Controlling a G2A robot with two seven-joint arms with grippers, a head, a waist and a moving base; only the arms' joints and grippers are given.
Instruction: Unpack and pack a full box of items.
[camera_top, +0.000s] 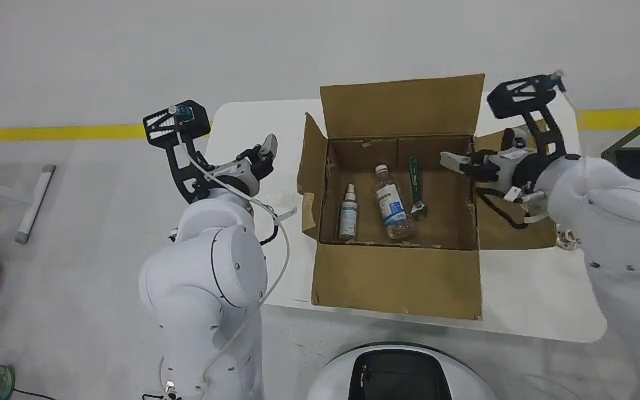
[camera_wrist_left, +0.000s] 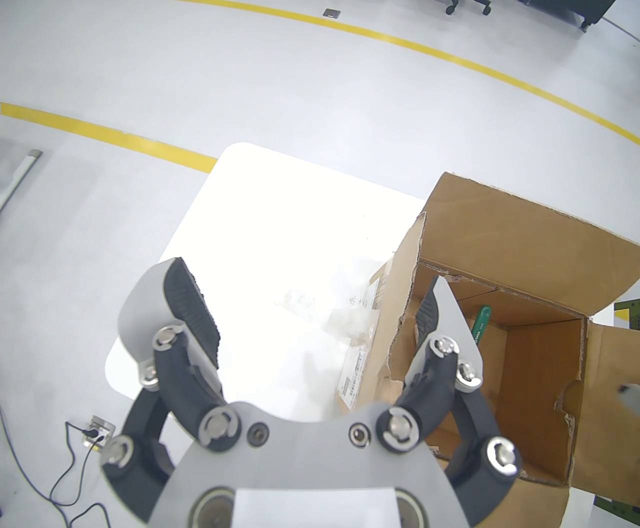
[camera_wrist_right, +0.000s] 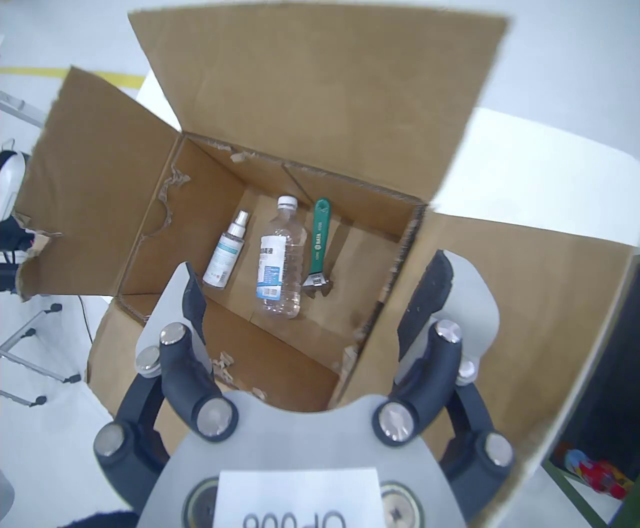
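White table (camera_top: 250, 130), box (camera_top: 395, 282): spray (camera_top: 348, 212), bottle (camera_top: 392, 203), wrench (camera_top: 414, 186) inside.

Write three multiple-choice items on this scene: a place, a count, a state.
1. Where does the green wrench lie?
A) on the table
B) inside the cardboard box
C) on the floor

2. How many items lie in the box?
A) one
B) five
C) three

3. How is the right gripper?
A) open and empty
B) shut on a bottle
C) shut on a flap

Answers: B, the wrench rests on the box floor beside the clear bottle; C, the spray bottle, clear bottle and wrench; A, its jaws stand wide apart with nothing between them.
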